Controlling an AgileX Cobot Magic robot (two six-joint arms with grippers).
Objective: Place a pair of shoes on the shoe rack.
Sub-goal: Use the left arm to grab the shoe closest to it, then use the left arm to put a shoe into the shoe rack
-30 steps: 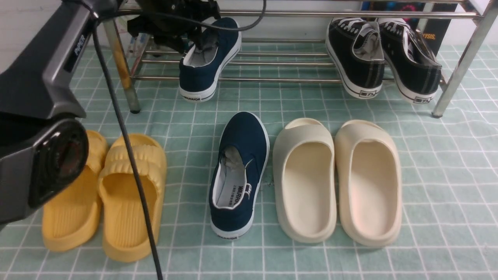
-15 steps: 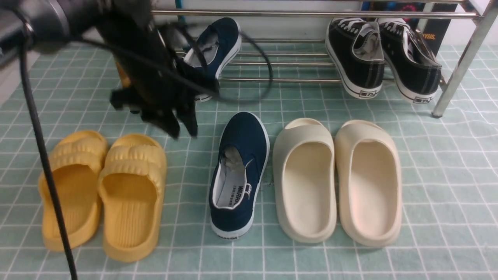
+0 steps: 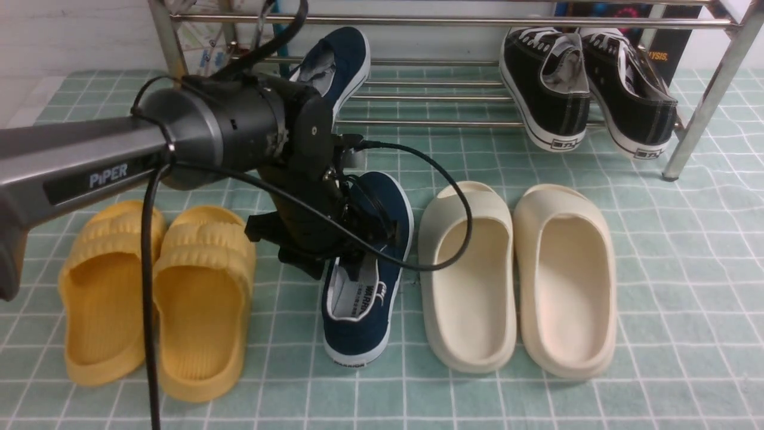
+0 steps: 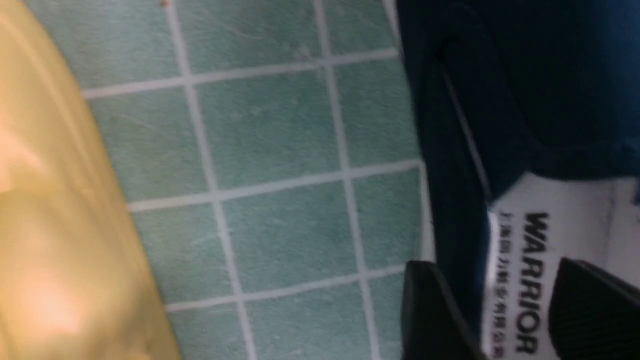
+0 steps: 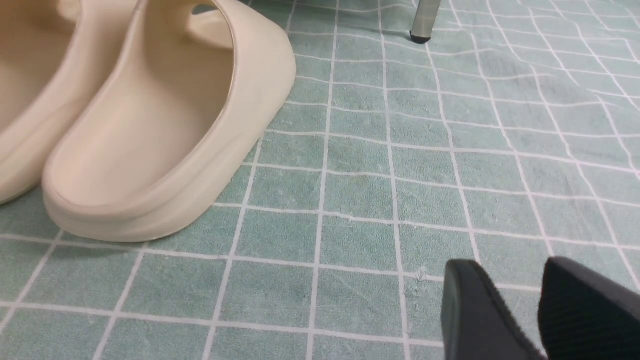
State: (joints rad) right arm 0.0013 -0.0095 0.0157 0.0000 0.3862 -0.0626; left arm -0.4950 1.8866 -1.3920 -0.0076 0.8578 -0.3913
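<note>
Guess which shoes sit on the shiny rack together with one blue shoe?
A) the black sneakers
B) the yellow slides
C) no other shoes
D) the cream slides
A: the black sneakers rest on the shoe rack along with one navy shoe, while the yellow slides and cream slides lie on the floor mat.
</note>
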